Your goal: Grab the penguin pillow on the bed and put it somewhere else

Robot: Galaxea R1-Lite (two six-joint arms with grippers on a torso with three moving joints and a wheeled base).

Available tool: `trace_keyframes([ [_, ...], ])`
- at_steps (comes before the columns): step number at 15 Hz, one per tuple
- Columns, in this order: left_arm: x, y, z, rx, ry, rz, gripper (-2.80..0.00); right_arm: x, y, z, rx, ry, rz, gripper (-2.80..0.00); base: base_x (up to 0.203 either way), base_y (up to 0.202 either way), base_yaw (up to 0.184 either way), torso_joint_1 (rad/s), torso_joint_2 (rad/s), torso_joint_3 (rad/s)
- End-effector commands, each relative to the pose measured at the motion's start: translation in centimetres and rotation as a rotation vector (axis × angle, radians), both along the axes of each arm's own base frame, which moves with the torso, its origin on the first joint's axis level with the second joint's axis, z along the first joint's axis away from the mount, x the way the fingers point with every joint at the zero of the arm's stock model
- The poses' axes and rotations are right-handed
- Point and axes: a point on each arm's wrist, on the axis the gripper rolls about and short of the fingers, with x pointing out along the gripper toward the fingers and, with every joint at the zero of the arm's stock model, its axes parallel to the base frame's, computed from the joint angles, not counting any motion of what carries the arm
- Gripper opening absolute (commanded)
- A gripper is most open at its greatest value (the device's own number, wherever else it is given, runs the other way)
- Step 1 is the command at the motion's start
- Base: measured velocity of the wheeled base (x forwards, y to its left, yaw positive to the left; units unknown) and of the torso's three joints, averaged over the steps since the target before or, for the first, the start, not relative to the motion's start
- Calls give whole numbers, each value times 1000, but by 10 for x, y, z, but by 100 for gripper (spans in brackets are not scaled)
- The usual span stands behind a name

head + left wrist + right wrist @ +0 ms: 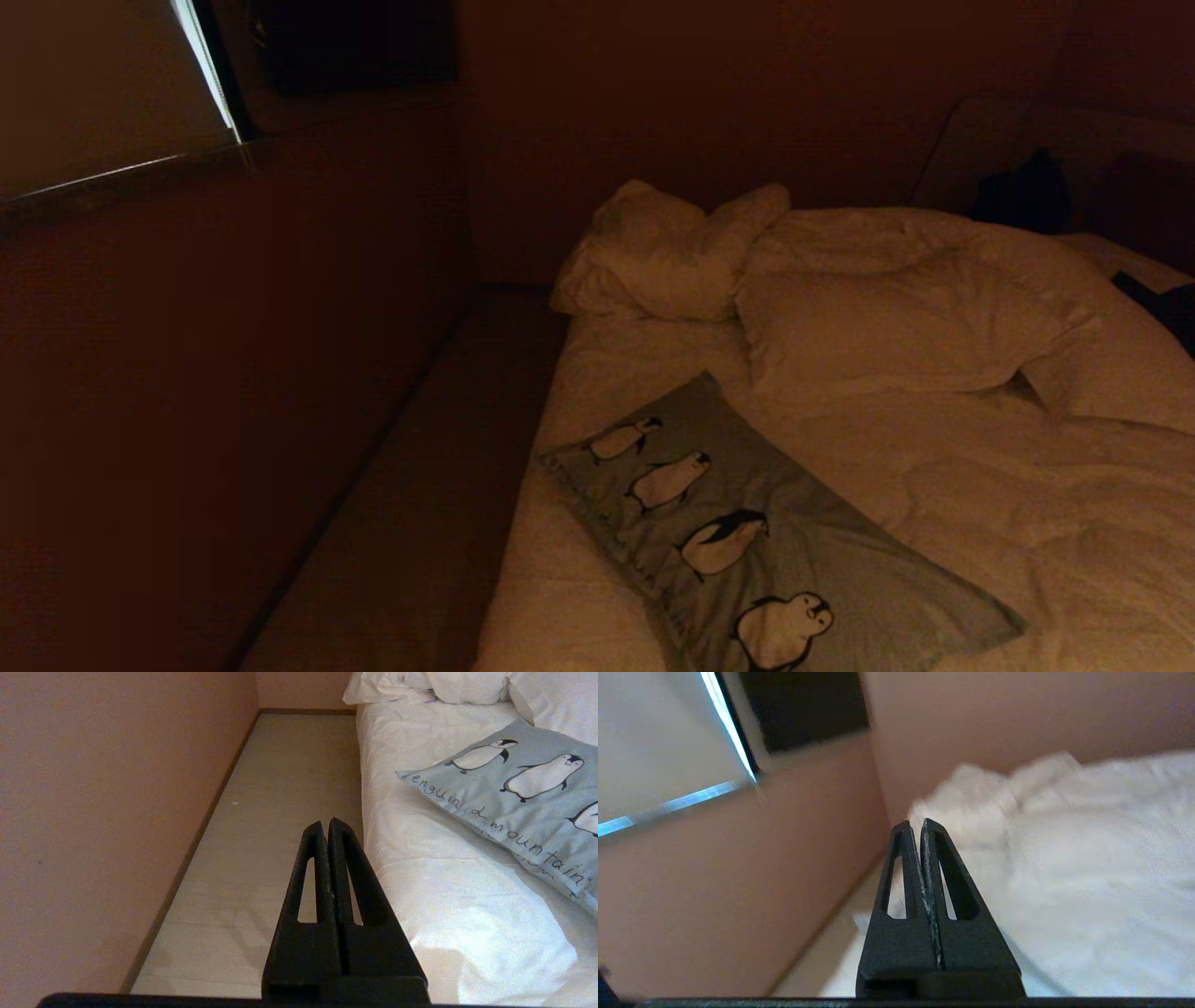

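Two grippers: left gripper (327,823) and right gripper (914,825) both clenched, nothing held.
Penguin pillow (747,532): laid flat on the bed (980,504), near its left edge.
Risk: sheet pinched with the pillow if jaws are closed too deep.

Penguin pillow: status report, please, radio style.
Both grippers, left gripper and right gripper, shut, empty. Penguin pillow flat on bed, untouched. Nothing blocking.
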Motion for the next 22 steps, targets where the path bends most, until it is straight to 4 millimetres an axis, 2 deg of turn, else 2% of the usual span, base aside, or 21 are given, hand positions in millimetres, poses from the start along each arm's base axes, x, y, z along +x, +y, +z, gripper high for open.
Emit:
trace_keyframes([
  [1,0,0,0,0,0,0,-280,-5,0,-23,-57,16,-24,-280,0,0,0,0,0,0],
  [4,0,0,0,0,-1,1,-280,3,-2,-53,-176,28,-148,-280,0,0,0,0,0,0],
  [7,0,0,0,0,-1,1,-280,14,-3,-60,-188,34,-185,-280,0,0,0,0,0,0],
  [10,0,0,0,0,0,1,-280,34,-4,-78,-206,76,-231,-280,0,0,0,0,0,0],
  [15,0,0,0,0,0,1,-280,63,-3,-108,-236,78,-250,-280,0,0,0,0,0,0],
  [22,0,0,0,0,-1,1,-280,82,-3,-146,-273,173,-242,-280,0,0,0,0,0,0],
])
